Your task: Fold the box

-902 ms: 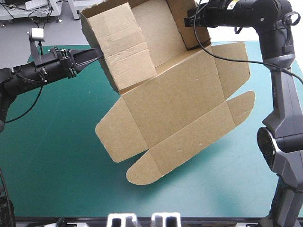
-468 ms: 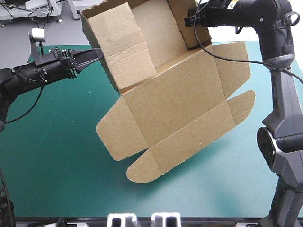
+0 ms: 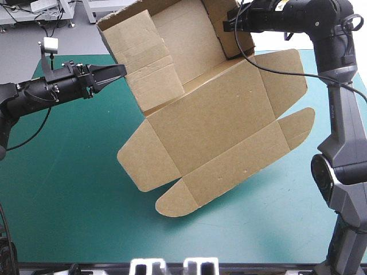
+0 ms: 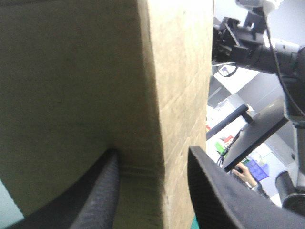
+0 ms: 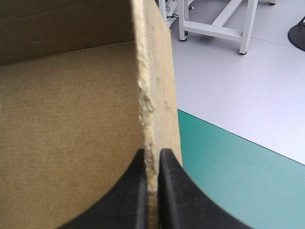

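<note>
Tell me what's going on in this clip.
Two robot arms are folding a brown box, held tilted over the teal-green table. The right end effector is shut on the top edge of one raised wall. The left end effector is open, its fingers straddling the opposite raised wall. The lid and its flaps hang flat, unfolded.

The counter (image 3: 69, 189) carries a teal-green cover that lies flat, showing as a wide field to the left of the box (image 3: 218, 132), a band in front of it and a narrower strip to its right. The brown box spreads tilted over the counter's middle and far right part, its rounded lower flap reaching closest to the near edge; whether that flap touches the cover cannot be told. A faint shadow darkens the cover just beside the box's lower-left flaps, and the counter's far edge runs behind the box.
</note>
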